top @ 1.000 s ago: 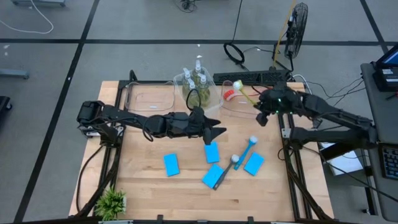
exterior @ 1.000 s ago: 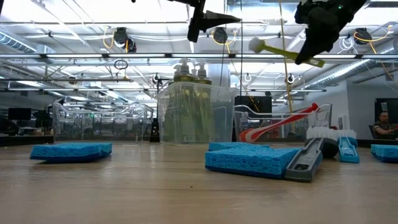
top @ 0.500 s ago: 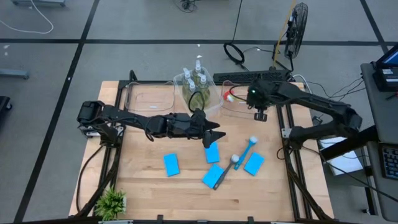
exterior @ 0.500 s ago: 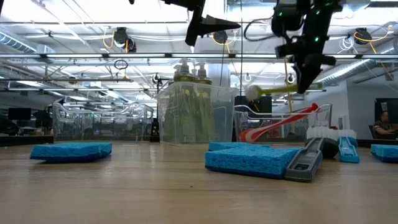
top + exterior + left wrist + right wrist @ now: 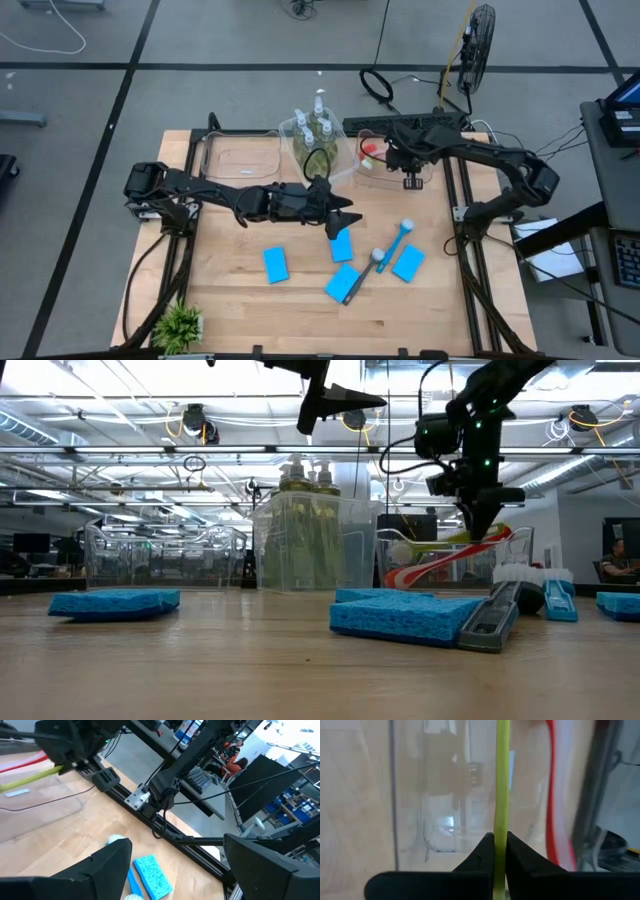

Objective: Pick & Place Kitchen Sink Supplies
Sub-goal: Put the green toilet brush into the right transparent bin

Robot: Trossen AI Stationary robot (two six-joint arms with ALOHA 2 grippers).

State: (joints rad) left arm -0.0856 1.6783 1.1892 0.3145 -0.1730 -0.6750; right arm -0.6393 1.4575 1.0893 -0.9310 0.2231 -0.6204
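Note:
My right gripper (image 5: 406,172) is shut on a yellow-green dish brush (image 5: 440,543) and hangs over the clear tub (image 5: 372,172) at the far right, where a red brush (image 5: 554,795) lies. My left gripper (image 5: 347,211) hovers open and empty above the table's middle, high over a sponge (image 5: 341,244). Three more light-blue sponges (image 5: 276,264) (image 5: 342,283) (image 5: 408,263) lie flat on the table. A blue brush (image 5: 401,239) and a dark-handled brush (image 5: 362,274) lie beside them. Pump bottles (image 5: 315,132) stand in a clear tub at the far middle. My right gripper pinches the brush's slim yellow-green handle (image 5: 500,827) between its two fingers, which lie across it. The fingers come from above, pointing steeply down. The brush lies nearly level below them, white head (image 5: 400,550) lowest, inside the tub's walls; whether it rests on the tub I cannot tell.
An empty clear tub (image 5: 243,156) stands at the far left. A small green plant (image 5: 180,325) sits at the near left corner. Bare wood lies along the near edge and on the left half of the table (image 5: 230,290).
My right gripper has sunk and gone toward the table's left, over the far-right tub, tipping from a shallow slant to pointing steeply down. The yellow-green brush has come down with it, from well above the tub to among its walls beside the red brush.

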